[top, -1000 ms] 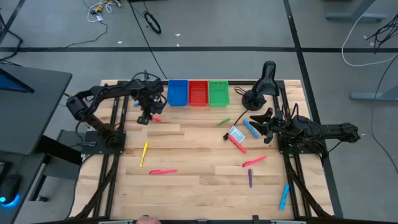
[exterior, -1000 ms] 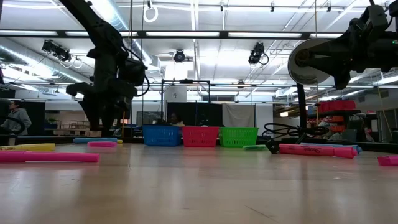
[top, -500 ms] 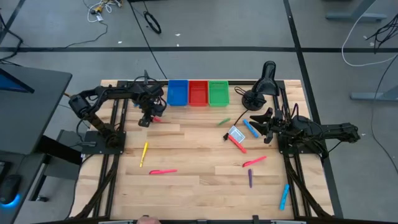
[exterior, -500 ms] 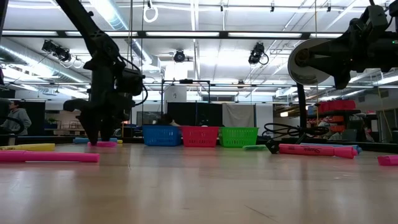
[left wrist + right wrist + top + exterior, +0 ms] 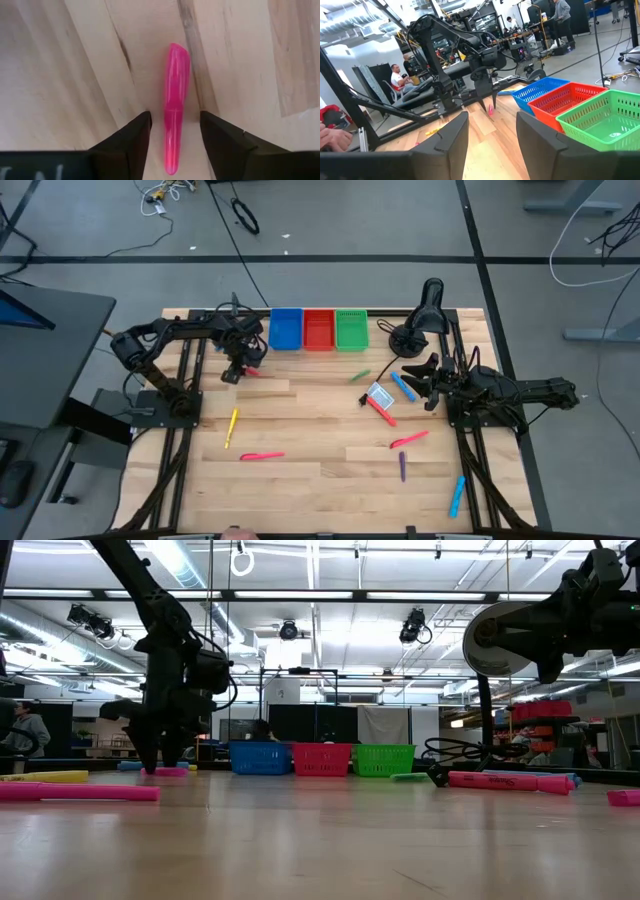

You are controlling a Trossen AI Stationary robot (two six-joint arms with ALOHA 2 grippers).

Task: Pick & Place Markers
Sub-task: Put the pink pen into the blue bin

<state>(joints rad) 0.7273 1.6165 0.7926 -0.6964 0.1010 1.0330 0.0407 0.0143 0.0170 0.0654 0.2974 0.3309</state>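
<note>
My left gripper (image 5: pixel 174 119) is open and low over the table's far left part (image 5: pixel 235 370). Its fingers stand on either side of a short pink marker (image 5: pixel 175 105), lying along it with a gap on each side. That marker lies flat on the wood (image 5: pixel 165 771). Other markers lie scattered: yellow (image 5: pixel 233 425), pink (image 5: pixel 262 456), green (image 5: pixel 360 375), blue (image 5: pixel 404 387), red (image 5: pixel 382 412), pink (image 5: pixel 408 439), purple (image 5: pixel 402 467) and blue (image 5: pixel 457 495). My right gripper (image 5: pixel 425 380) waits open at the right side, beside the blue marker (image 5: pixel 492 125).
Blue (image 5: pixel 286 329), red (image 5: pixel 319 329) and green (image 5: pixel 352 329) bins stand in a row at the far edge. A black stand (image 5: pixel 420 320) rises at the far right. A small white-and-blue card (image 5: pixel 379 394) lies among the right-hand markers. People show in the room behind.
My left gripper has come down onto the table over the pink marker near the far left and has then held still, fingers astride it. The marker has not moved. The right arm has kept still.
</note>
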